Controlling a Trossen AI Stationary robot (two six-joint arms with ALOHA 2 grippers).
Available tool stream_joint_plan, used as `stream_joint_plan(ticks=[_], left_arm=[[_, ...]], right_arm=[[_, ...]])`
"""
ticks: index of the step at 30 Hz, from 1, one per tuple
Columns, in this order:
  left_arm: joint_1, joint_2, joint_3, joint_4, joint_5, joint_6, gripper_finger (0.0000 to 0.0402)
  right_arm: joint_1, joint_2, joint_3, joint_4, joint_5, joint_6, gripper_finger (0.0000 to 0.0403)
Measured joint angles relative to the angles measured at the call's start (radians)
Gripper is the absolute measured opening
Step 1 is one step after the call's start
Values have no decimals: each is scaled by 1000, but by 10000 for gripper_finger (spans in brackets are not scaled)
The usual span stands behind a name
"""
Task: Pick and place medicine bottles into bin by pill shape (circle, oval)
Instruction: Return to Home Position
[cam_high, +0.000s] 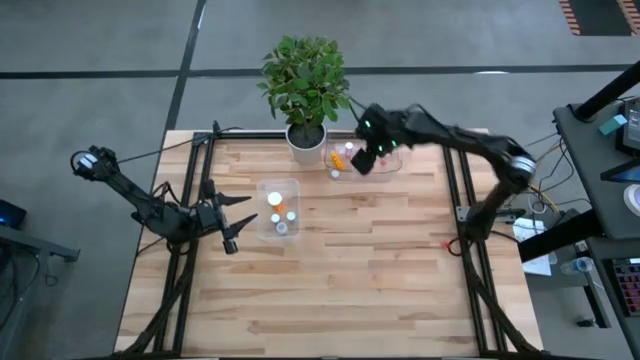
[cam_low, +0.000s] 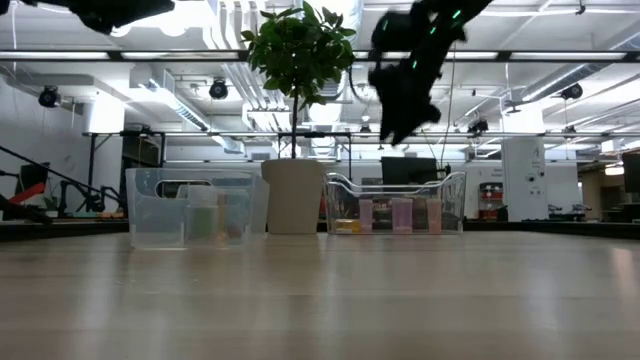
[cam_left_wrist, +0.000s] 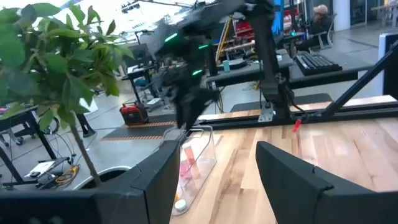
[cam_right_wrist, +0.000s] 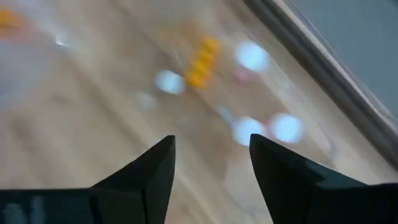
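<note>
Robotics laboratory or workshop: wooden bench (cam_high: 330, 290) on a metal frame (cam_high: 478, 280), concrete floor (cam_high: 100, 40), exposed ceiling ducts (cam_low: 237, 20), strip lights (cam_low: 560, 57), equipment-laden workstations (cam_left_wrist: 314, 62) behind.

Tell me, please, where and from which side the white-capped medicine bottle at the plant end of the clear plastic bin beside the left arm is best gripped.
The white-capped medicine bottle seems to stand upright, cap up, and the walls of the clear plastic bin bar a sideways approach. So grip its round cap from straight above. The open left gripper is nearest.
</note>
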Motion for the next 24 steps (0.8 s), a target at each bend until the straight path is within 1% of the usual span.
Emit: stream_joint_plan(ticks=[5, 9, 11, 13, 17, 19, 21, 22, 24], left_arm=[[-1, -85, -83, 1, 9, -20, 196], [-1, -169, -165, 1, 18, -27, 196], [-1, -215, -204, 4, 30, -27, 196], [-1, -261, -237, 10, 37, -26, 196], [-1, -350, -306, 37, 37, -2, 195], [0, -392, -343, 71, 35, 15, 195], [0, -431, -391, 110, 29, 72, 195], [0, -449, -390, 127, 29, 87, 195], [2, -480, -390, 108, 25, 110, 195]], right_arm=[[202, -266, -284, 293, 8, -34, 183], [365, -475, -517, 525, 87, -85, 182], [427, -571, -622, 625, 122, -134, 182], [476, -664, -721, 703, 129, -193, 182], [533, -839, -893, 858, 126, -289, 182], [540, -913, -969, 930, 129, -332, 182], [540, -973, -1037, 1009, 128, -382, 182], [540, -1001, -1069, 1046, 128, -406, 182], [540, -1052, -1129, 1120, 127, -441, 182]])
